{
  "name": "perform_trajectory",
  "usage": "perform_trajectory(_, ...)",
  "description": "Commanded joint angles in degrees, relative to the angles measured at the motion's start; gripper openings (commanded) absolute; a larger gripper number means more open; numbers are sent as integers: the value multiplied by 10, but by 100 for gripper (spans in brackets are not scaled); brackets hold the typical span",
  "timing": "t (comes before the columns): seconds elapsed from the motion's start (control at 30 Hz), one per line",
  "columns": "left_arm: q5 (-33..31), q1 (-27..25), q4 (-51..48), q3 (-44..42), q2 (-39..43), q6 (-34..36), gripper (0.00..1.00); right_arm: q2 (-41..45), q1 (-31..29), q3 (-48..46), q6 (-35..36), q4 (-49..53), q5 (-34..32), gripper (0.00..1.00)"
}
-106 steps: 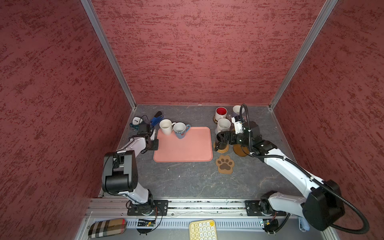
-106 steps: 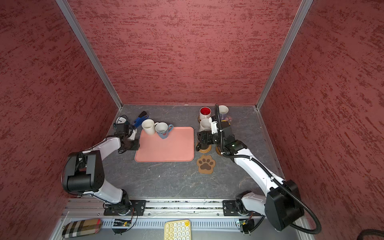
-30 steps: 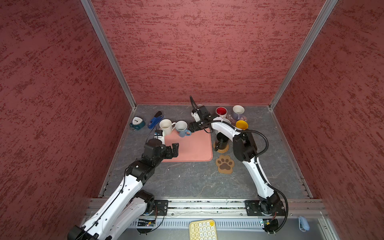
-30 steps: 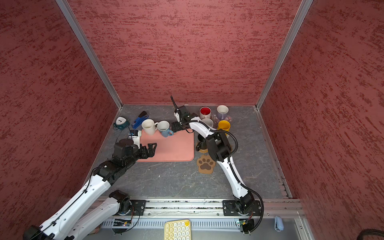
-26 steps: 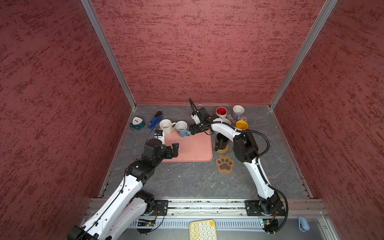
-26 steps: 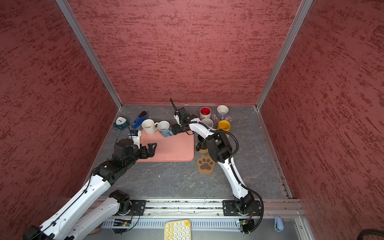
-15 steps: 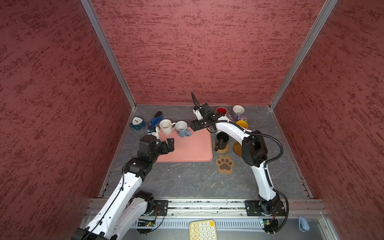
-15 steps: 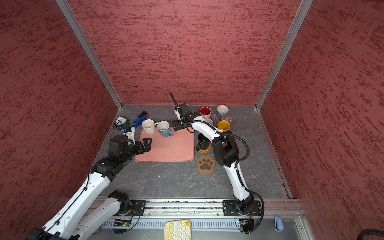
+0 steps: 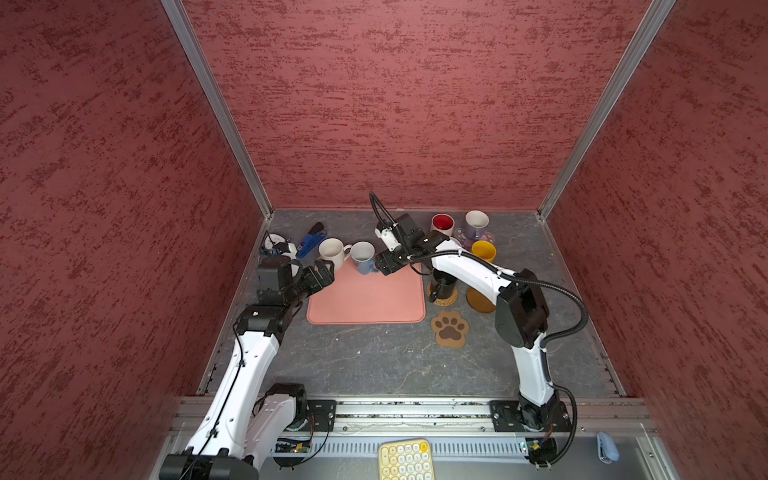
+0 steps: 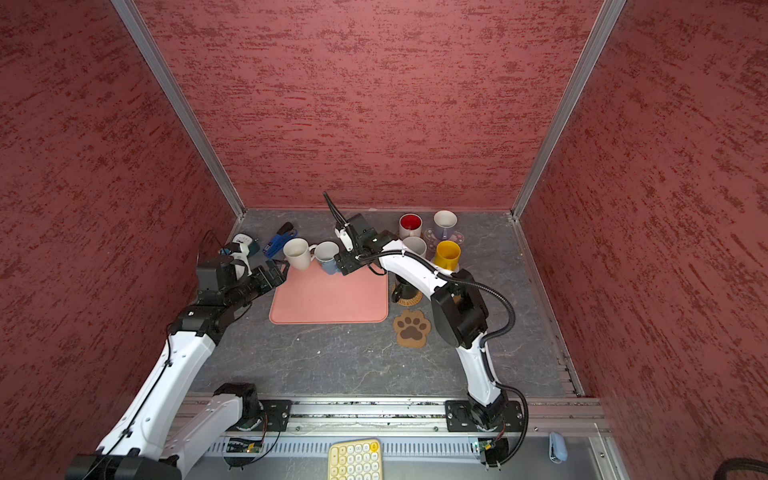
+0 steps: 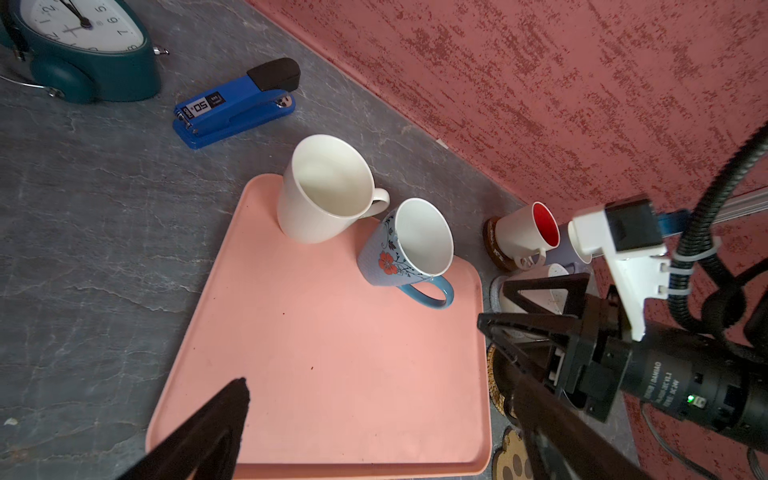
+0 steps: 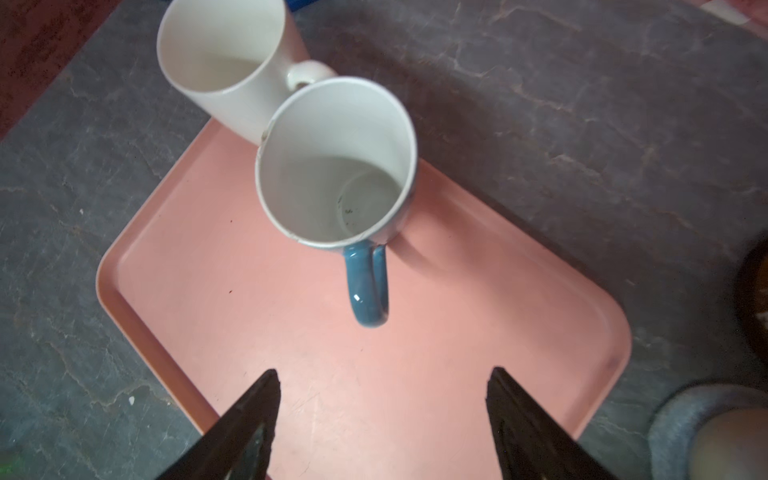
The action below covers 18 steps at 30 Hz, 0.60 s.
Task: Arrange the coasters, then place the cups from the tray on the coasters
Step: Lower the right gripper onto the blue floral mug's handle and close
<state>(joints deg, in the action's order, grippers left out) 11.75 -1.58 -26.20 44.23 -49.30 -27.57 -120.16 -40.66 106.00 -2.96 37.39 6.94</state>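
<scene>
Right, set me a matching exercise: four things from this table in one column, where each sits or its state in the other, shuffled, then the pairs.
Column one
1. light blue mug
2. black mug
3. lavender mug
4. paw-print coaster

Column two
A. stands on the pink flower coaster
B. bare, nothing on it
C. stands on the tray, at its far edge
D. stands on the tan rattan coaster

Pairs: 1-C, 2-D, 3-A, 4-B

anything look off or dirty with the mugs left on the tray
Nothing tipped. The light blue mug on the tray has dark specks in its bottom, seen from the right wrist. The plain white mug stands at the tray's far corner; whether it overlaps the rim is unclear.
</scene>
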Motion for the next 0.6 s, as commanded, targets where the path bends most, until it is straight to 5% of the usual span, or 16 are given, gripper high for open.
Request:
perform_trajectory(0.0, 3, 4, -11, -6, 24, 5, 100, -15, -5, 19, 19, 4, 8, 79)
perform_trajectory(0.4, 7, 4, -38, -14, 42, 29, 100, -116, -8, 110, 18, 18, 15, 69)
perform_trajectory(0.57, 12, 4, -40, -17, 45, 31, 100, -137, -7, 133, 9, 12, 25, 56)
